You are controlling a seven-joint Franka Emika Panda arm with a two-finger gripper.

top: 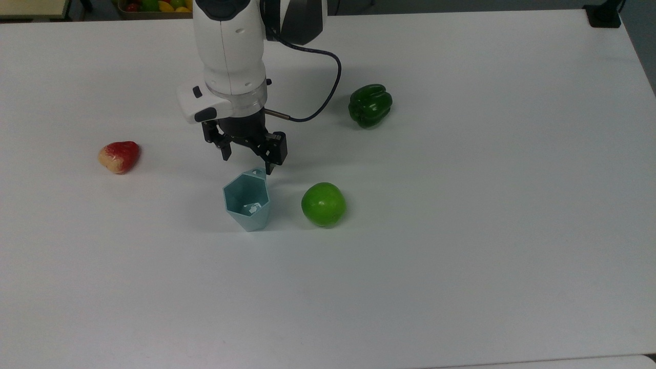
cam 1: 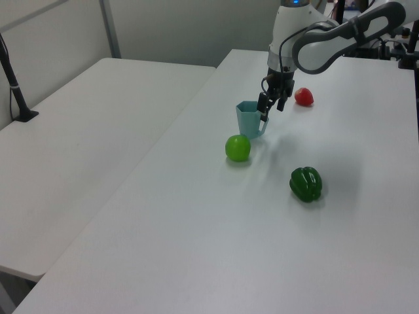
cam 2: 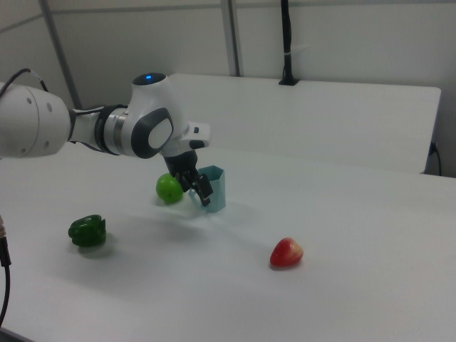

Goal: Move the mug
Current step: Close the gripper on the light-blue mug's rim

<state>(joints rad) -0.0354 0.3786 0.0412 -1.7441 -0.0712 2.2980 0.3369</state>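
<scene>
Mug upright on bench, green apple just beside it on the top view's right. Arm reaches down, fingers spread open, empty, at the mug's handle side; one tip looks about at the handle tab, contact unclear.

Green apple, green pepper, red fruit on white table.
</scene>
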